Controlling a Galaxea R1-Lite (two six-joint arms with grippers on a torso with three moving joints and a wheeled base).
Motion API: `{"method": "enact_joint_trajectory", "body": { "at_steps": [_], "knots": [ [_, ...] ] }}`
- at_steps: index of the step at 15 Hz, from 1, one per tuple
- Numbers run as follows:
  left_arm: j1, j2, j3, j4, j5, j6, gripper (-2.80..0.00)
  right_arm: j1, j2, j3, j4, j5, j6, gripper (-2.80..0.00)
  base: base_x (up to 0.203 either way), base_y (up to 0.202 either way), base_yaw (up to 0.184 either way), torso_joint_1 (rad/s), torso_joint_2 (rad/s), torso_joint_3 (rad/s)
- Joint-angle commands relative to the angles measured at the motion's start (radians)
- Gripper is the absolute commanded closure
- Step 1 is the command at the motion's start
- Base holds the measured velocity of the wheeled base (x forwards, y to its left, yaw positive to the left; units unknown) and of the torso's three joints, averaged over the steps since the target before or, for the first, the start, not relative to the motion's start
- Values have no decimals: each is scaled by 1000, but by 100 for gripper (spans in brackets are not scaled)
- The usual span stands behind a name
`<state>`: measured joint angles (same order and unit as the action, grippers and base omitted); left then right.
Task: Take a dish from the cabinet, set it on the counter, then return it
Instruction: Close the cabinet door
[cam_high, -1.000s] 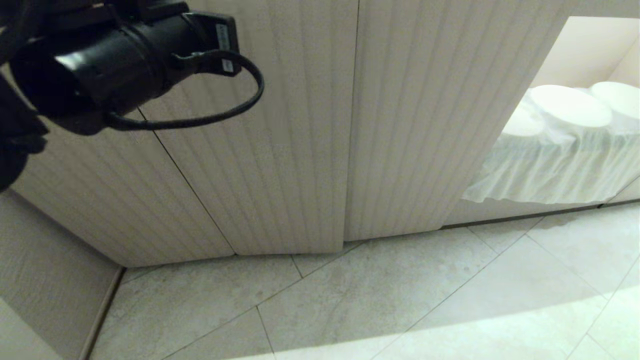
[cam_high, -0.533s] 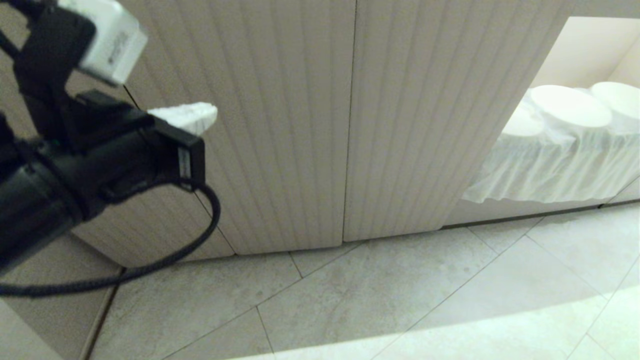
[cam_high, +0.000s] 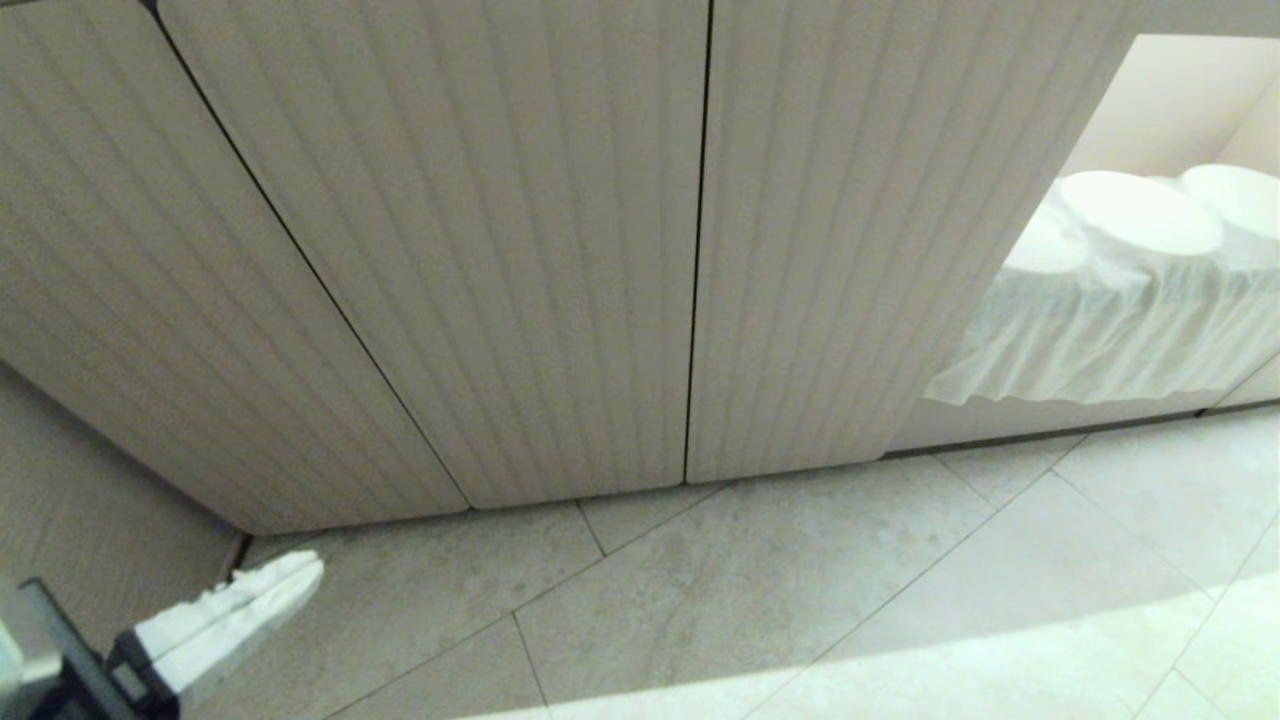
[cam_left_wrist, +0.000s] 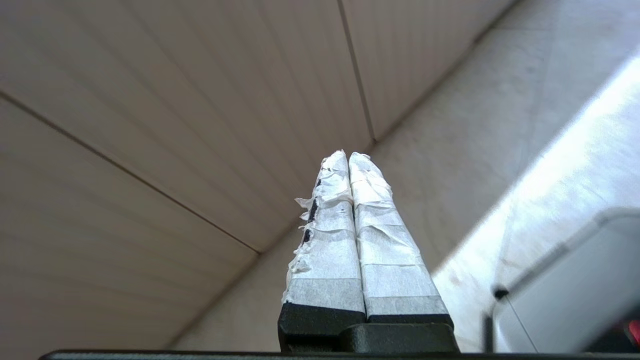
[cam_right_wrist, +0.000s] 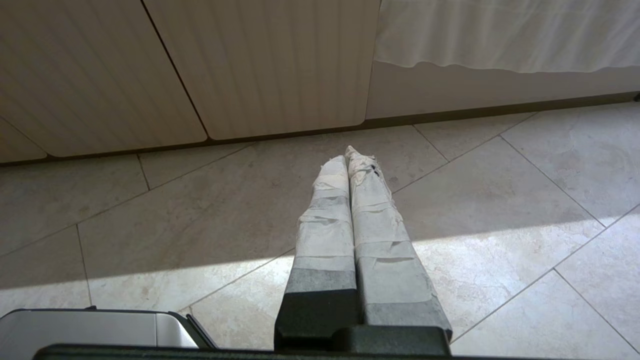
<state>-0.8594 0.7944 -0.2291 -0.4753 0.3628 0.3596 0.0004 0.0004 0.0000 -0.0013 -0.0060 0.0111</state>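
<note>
The beige ribbed cabinet (cam_high: 500, 250) fills the head view with all its doors closed. The dish and the counter are out of view. My left gripper (cam_high: 305, 572) sits low at the bottom left corner of the head view, over the floor beside the cabinet's base, shut and empty. In the left wrist view the left gripper (cam_left_wrist: 348, 156) points toward the foot of the cabinet (cam_left_wrist: 175, 100), its taped fingers (cam_left_wrist: 330, 240) pressed together. My right gripper (cam_right_wrist: 347, 155) hangs low over the floor tiles in its own wrist view, shut with nothing in it.
A doorless niche (cam_high: 1150, 230) at the right holds white cloth draped over round shapes. Pale stone floor tiles (cam_high: 800, 600) run along the cabinet's base, with a sunlit band near me. A beige side wall (cam_high: 80, 540) meets the cabinet at the left.
My left arm has swung down from the upper left in front of the cabinet doors to the bottom left corner near the floor. The middle door, slightly ajar before, has swung closed.
</note>
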Motion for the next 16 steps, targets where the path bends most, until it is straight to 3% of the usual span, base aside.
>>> {"method": "enact_joint_trajectory", "body": {
  "at_steps": [1, 2, 5, 10, 12, 16],
  "knots": [
    [5, -224, 164, -4, -4, -23, 0, 0, 0, 0, 0, 0, 1, 0, 0, 0, 0, 0, 0, 0],
    [49, -280, 203, 8, -27, -52, 0, 0, 0, 0, 0, 0, 1, 0, 0, 0, 0, 0, 0, 0],
    [267, -356, 224, 72, -179, -129, 0, 1, 0, 0, 0, 0, 1, 0, 0, 0, 0, 0, 0, 0],
    [746, -406, 227, 114, -454, -150, 0, 0, 0, 0, 0, 0, 1, 0, 0, 0, 0, 0, 0, 0],
    [807, -471, 228, 169, -501, -164, 0, 0, 0, 0, 0, 0, 0, 0, 0, 0, 0, 0, 0, 0],
    [857, -624, 229, 304, -509, -239, 0, 1, 0, 0, 0, 0, 1, 0, 0, 0, 0, 0, 0, 0]
  ]
}}
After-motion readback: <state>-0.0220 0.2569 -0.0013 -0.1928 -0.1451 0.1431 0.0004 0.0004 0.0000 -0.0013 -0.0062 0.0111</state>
